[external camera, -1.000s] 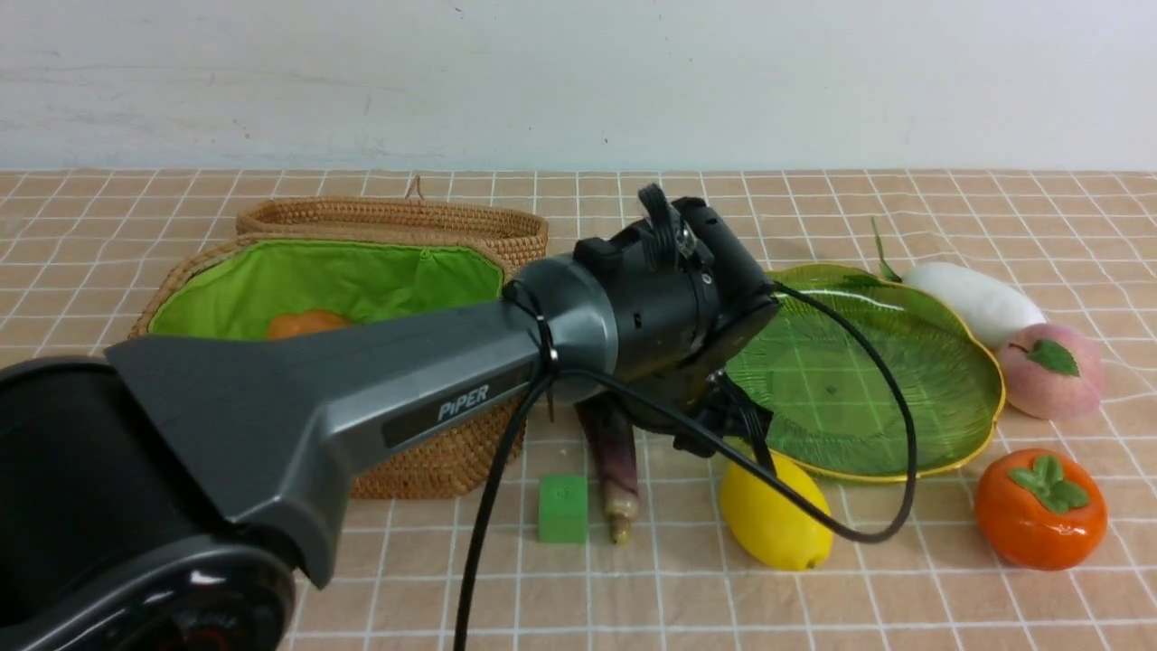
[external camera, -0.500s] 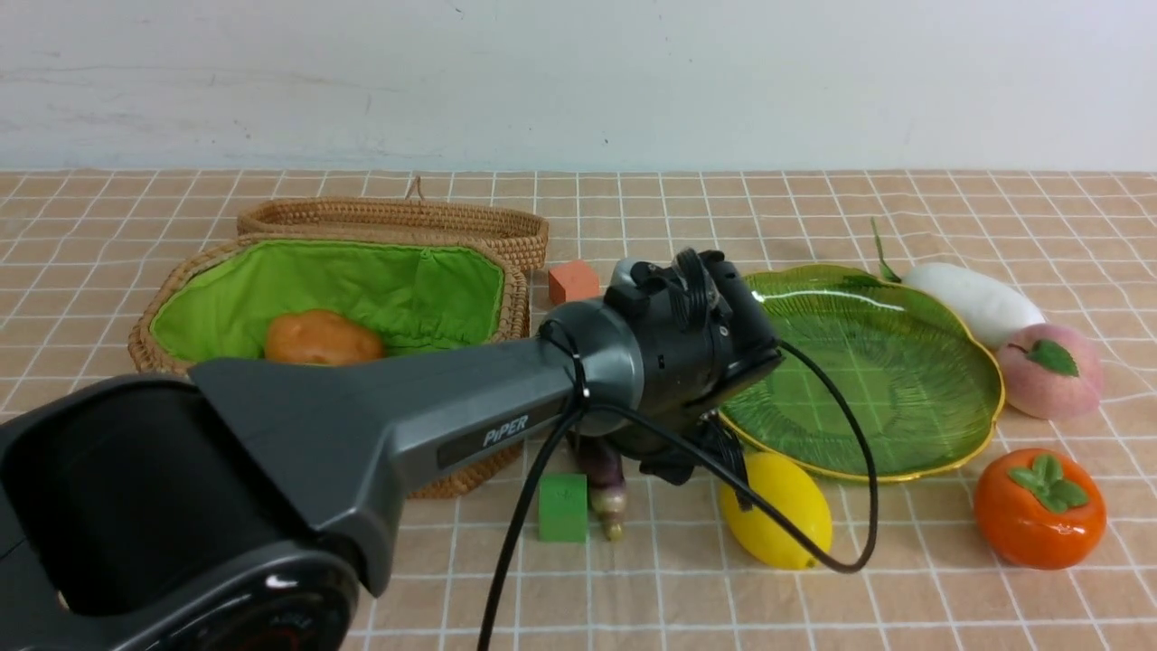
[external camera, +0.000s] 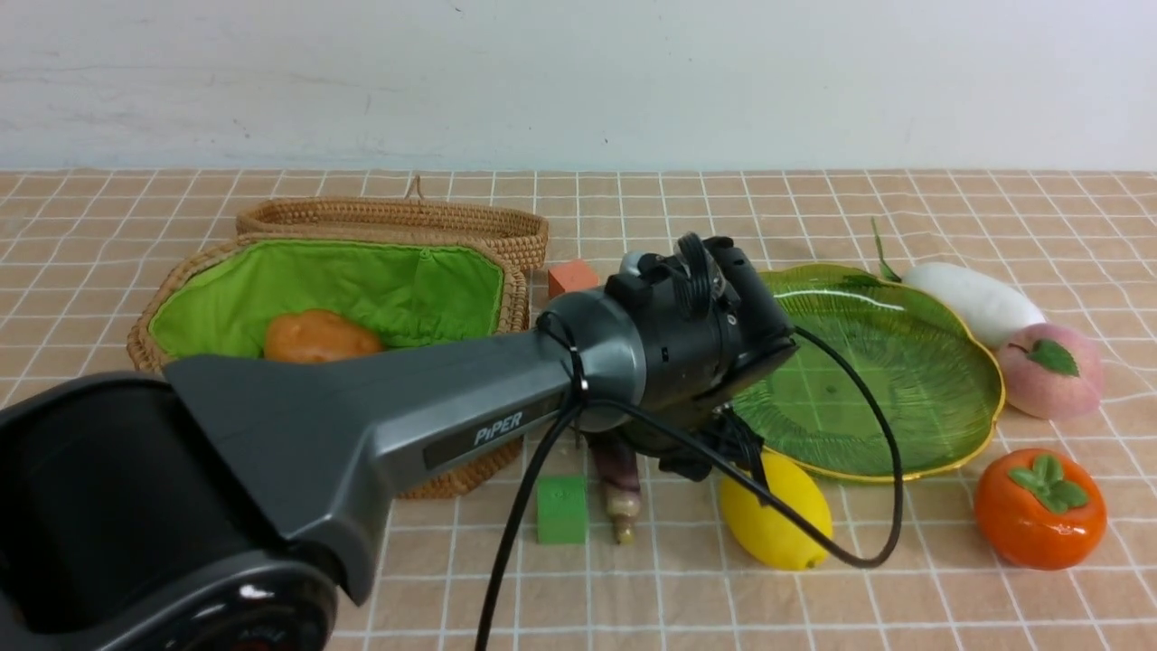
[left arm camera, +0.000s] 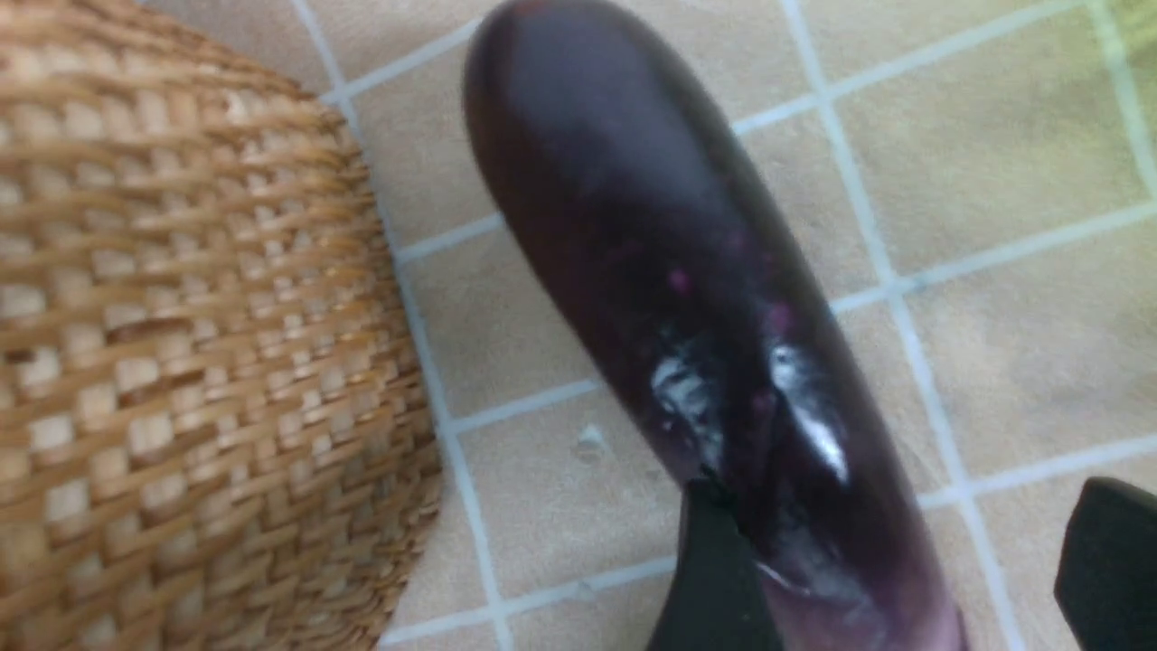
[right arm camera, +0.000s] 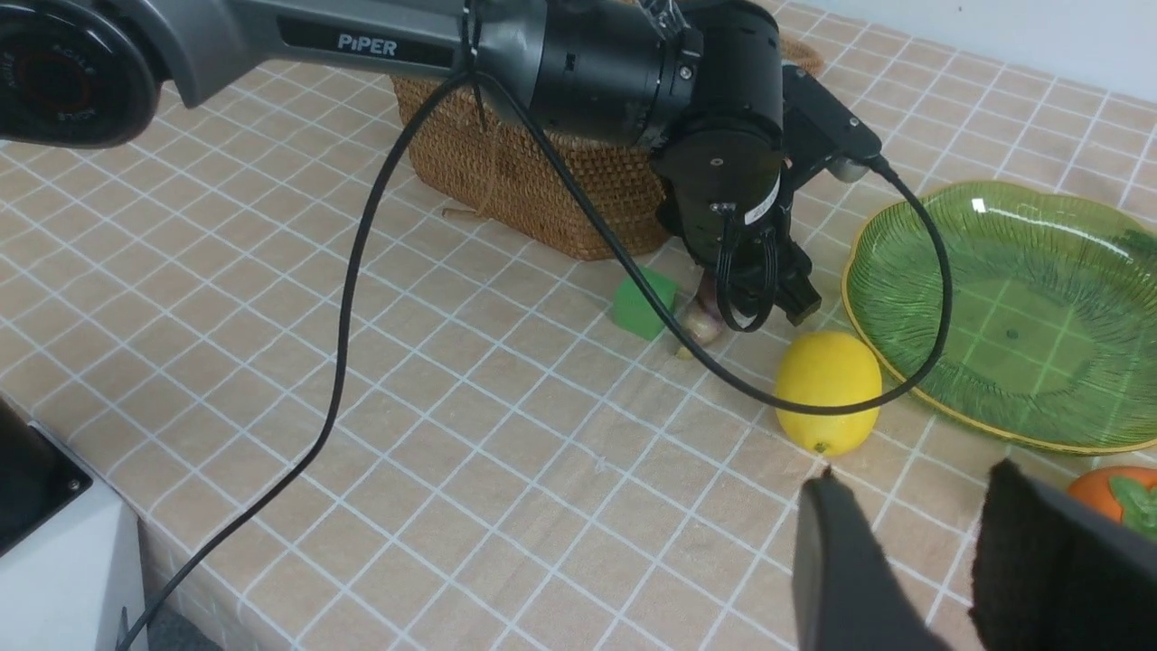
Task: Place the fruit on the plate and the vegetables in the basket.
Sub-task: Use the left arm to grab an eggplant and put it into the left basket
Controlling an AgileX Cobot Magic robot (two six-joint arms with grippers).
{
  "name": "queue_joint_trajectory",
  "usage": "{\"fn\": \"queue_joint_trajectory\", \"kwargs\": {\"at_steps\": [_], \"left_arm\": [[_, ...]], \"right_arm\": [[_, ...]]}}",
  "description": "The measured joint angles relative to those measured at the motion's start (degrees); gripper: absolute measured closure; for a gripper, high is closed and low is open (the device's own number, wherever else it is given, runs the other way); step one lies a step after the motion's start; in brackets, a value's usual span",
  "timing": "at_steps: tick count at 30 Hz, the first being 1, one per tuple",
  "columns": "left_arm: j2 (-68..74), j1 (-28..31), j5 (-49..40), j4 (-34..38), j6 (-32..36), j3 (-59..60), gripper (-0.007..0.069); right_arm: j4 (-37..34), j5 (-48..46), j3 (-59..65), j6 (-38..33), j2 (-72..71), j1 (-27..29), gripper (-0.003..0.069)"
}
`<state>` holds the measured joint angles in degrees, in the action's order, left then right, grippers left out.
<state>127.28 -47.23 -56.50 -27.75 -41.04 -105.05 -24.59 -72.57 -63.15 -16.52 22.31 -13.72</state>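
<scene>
Checked counter (left arm camera: 1021, 316) shows beside the eggplant (left arm camera: 651, 253), which the left pincer (left arm camera: 904, 506) straddles, jaws wide. Nearby stands the basket (left arm camera: 181, 316) wall; right pincer (right arm camera: 913, 479) gapes empty.

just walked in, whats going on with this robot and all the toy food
The robot is sorting toy produce. Its left gripper, jaws open, straddles the purple eggplant lying on the table between the basket and the plate. A potato is already in the basket. The radish, lemon, peach and persimmon lie on the table around the plate, which holds no fruit yet. The right gripper hangs open and empty.
</scene>
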Motion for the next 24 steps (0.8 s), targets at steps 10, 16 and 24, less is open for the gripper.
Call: {"fn": "queue_joint_trajectory", "kwargs": {"at_steps": [10,16,24], "left_arm": [[0.77,0.05,-0.72,-2.55,-4.61,0.00,0.0147],[2.32,0.05,-0.52,-2.67,-5.50,0.00,0.0147],[4.01,0.05,-0.04,-3.32,-6.43,0.00,0.0158]], "right_arm": [[0.29,0.00,0.00,-0.05,0.00,0.00,0.0421],[0.29,0.00,0.00,-0.05,0.00,0.00,0.0421],[0.33,0.00,0.00,-1.14,0.00,0.00,0.0421]]}}
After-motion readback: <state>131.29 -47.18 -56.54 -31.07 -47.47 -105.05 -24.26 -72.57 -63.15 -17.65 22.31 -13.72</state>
